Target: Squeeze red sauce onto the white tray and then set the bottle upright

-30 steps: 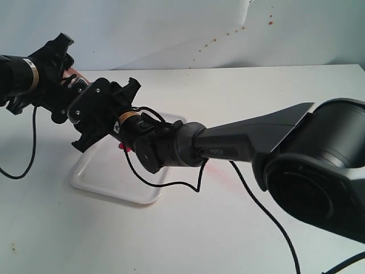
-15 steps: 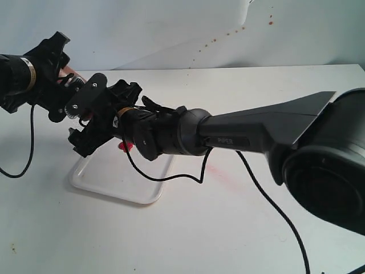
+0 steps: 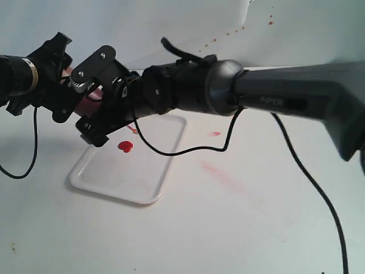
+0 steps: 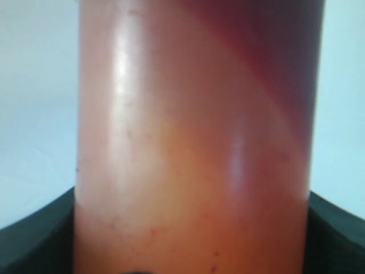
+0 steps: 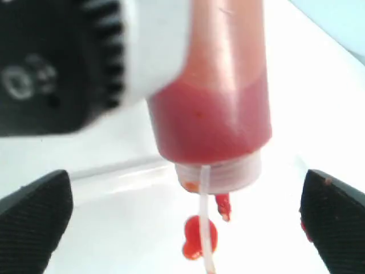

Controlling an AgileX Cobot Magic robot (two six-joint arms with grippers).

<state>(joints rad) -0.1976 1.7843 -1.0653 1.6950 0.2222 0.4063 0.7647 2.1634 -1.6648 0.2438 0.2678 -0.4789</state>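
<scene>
1. White surface under a pale, speckled wall. Faint pinkish smears lie on it at about 3 o'clock of the tray.
2. The flat white plastic tray with rounded corners and a low rim lies at about 8 o'clock of the exterior view's middle. A glossy round blob of red sauce sits on it near the middle, a little toward 11 o'clock.
3. The translucent orange-red plastic squeeze bottle hangs nozzle-down above the tray, at about 10 o'clock of the blob and clear of the tray floor. Thick red fill has gathered at the neck end, and a thin pale strap dangles from the neck.
4. The left gripper is clenched around the bottle's barrel. Its wrist view is filled by the bottle wall, with dark jaws at both sides.
5. The right gripper is released. Its black pads stand wide on either side of the bottle, touching nothing.
6. Handling, as a judgement:
   - The wall looks soft and will give under pressure, so a hard clamp may push out more sauce.
   - The glossy barrel may be slippery.
   - The part-full bottle is probably light, and its fill will shift when it is turned.
   - The mid-barrel is the best place to hold it, away from the wet nozzle.
7. The squeezing looks done. The bottle is not yet standing on its flat base.
</scene>
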